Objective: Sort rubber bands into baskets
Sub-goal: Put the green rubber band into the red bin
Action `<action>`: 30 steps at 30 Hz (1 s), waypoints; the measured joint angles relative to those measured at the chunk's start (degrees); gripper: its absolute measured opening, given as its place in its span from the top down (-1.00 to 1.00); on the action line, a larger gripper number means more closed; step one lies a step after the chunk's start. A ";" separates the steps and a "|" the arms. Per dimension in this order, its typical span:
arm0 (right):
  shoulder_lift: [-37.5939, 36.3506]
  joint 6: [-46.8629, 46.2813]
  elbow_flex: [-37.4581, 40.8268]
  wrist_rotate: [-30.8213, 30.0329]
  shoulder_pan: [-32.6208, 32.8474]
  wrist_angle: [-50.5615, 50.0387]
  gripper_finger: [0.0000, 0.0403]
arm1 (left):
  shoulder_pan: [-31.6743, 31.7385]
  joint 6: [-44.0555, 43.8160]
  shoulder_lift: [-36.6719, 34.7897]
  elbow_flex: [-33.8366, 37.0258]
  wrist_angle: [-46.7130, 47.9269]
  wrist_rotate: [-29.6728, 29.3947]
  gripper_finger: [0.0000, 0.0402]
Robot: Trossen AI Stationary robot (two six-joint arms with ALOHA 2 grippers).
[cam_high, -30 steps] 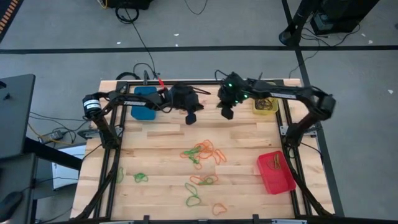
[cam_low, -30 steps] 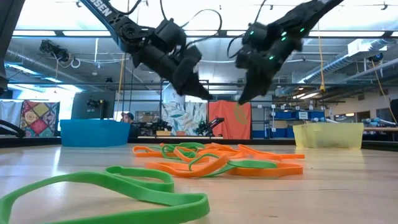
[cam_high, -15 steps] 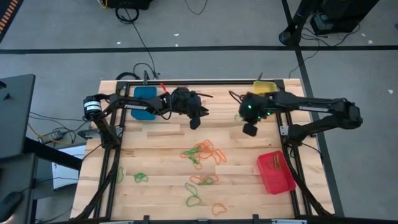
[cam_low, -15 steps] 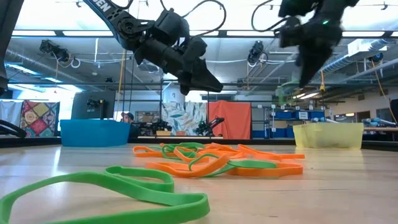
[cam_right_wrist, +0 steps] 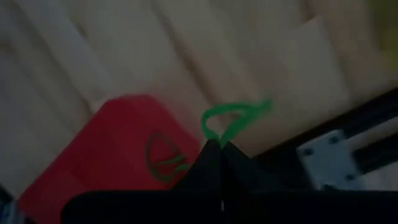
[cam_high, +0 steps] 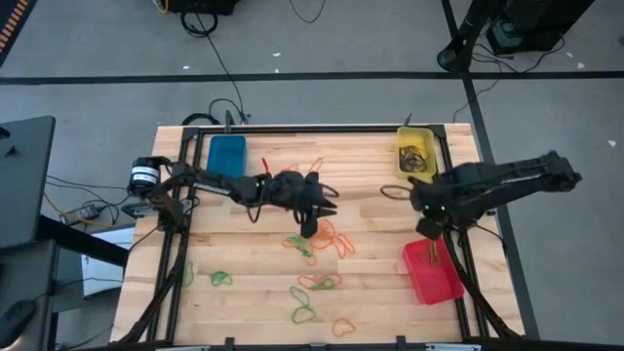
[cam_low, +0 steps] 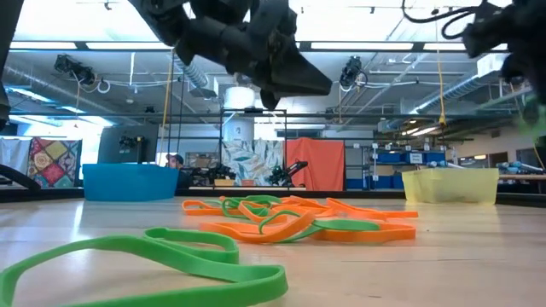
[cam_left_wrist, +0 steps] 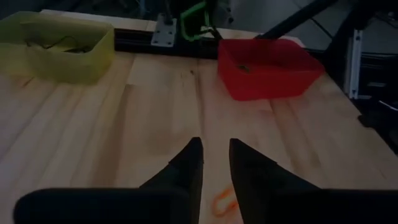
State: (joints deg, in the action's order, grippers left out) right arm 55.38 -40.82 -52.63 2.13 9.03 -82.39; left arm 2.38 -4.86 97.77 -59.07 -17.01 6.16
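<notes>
Orange and green rubber bands (cam_high: pixel 317 239) lie in a loose pile at the table's middle, with more scattered toward the near edge (cam_high: pixel 304 314). My left gripper (cam_high: pixel 312 222) hovers over the pile's far side, open by a narrow gap (cam_left_wrist: pixel 216 152) with nothing between its fingers. My right gripper (cam_high: pixel 427 229) hangs just beyond the red basket's (cam_high: pixel 434 271) far end, shut on a green rubber band (cam_right_wrist: pixel 233 118). The red basket holds a green band (cam_right_wrist: pixel 163 155). The yellow basket (cam_high: pixel 414 156) sits at the far right and the blue basket (cam_high: pixel 226 154) at the far left. My right gripper pinches one end of the green rubber band's loop (cam_right_wrist: pixel 213 134) between its two shut fingertips, pointing down from above. The rest of the loop sticks out past the tips, lifted clear of the table, over bare wood beside the red basket.
The black frame rails run along the table's edges (cam_high: pixel 450 195), close to my right gripper. Dark bands lie in the yellow basket (cam_left_wrist: pixel 59 40). Bare wood stretches between the pile and the red basket (cam_left_wrist: pixel 161 99). A few orange bands lie near the far edge (cam_high: pixel 304 166).
My right gripper has swung from the far middle toward the table's right edge and near side, tipping to point down, and now hangs by the red basket. My left gripper has moved from beside the blue basket toward the near side, out over the pile.
</notes>
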 joint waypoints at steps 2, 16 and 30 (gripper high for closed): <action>-0.98 -3.64 2.24 1.40 3.46 1.62 0.99 | -1.23 -0.57 -0.68 -0.04 1.19 -0.90 0.62; 1.52 -18.26 11.48 8.46 24.62 18.53 0.97 | -11.75 -10.20 -6.67 -0.15 15.83 -23.68 0.77; 7.86 -31.56 11.39 7.18 35.01 24.53 0.88 | -20.95 -20.11 -10.27 -0.15 20.86 -27.69 0.80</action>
State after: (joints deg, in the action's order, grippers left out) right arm 63.24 -72.38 -41.23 9.31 44.04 -57.86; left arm -18.57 -24.97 87.50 -59.22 3.84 -21.53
